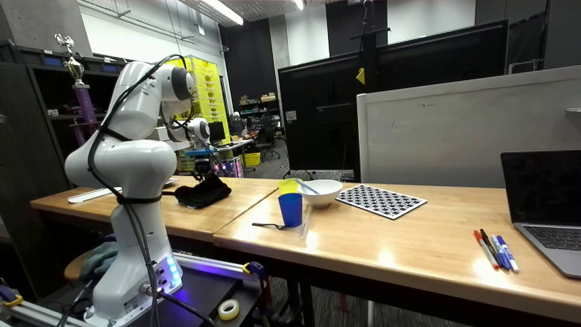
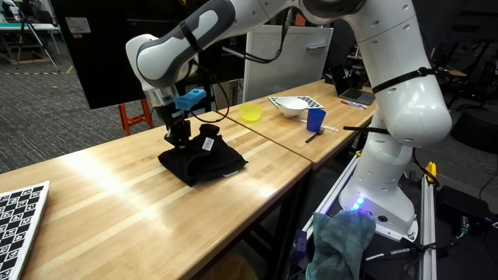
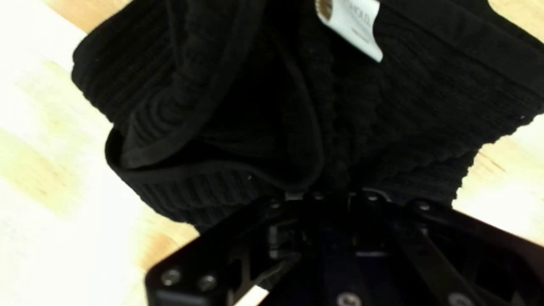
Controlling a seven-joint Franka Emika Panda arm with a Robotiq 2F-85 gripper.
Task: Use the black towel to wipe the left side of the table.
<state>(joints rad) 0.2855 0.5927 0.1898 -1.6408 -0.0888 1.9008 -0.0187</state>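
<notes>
Gripper (image 2: 181, 145) pointing downward, jaws clenched on a fold of black towel (image 2: 208, 160), towel bunched on the wooden surface (image 2: 105, 217), blue cup (image 2: 315, 119) and white bowl (image 2: 291, 106) well apart from it

- The white arm (image 1: 131, 156) goes up from its base (image 2: 377, 186), bends high at the elbow (image 1: 156, 86), then reaches out and down.
- Blue lights (image 1: 173, 271) glow on the base (they are really bright).
- The wrist (image 2: 160, 96) is right above the black gripper (image 2: 181, 144), which points down.
- Its fingers (image 3: 382, 216) are squeezed close together, low in the wrist view.
</notes>
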